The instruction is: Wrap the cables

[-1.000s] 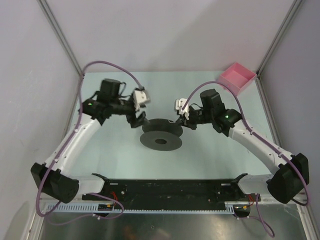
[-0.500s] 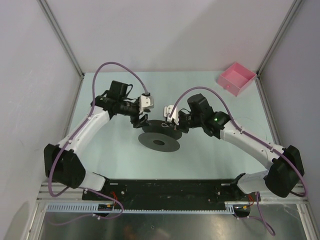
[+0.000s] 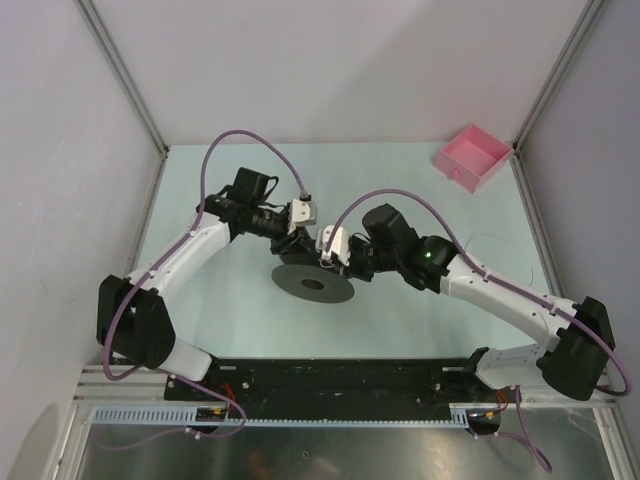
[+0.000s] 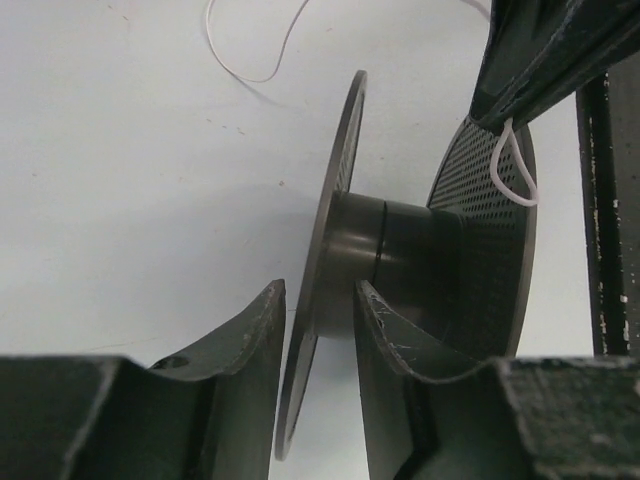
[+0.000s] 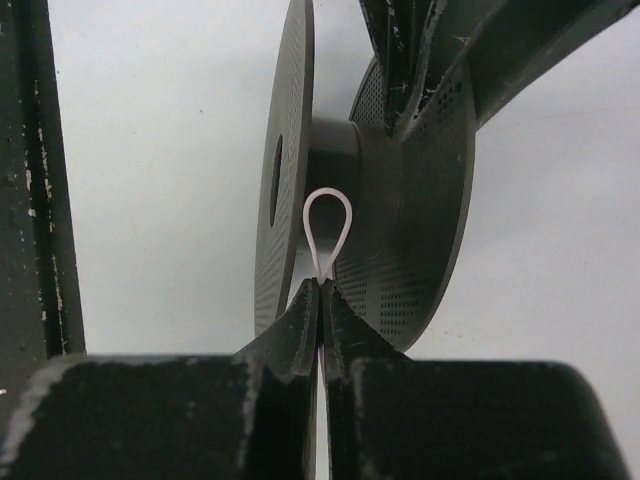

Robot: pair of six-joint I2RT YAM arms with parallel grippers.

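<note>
Wrapping is judged barely begun. The dark grey spool (image 3: 315, 283) sits at the table centre with its hub bare of windings, and the thin white wire (image 5: 327, 190) is only a small loop pinched tight in the right gripper (image 5: 320, 290) between the flanges, the rest trailing loose on the table. The left gripper (image 4: 315, 295) straddles one flange with fingers apart, not clamped, and the pink tray (image 3: 475, 152) at the far right shows nothing inside.
</note>
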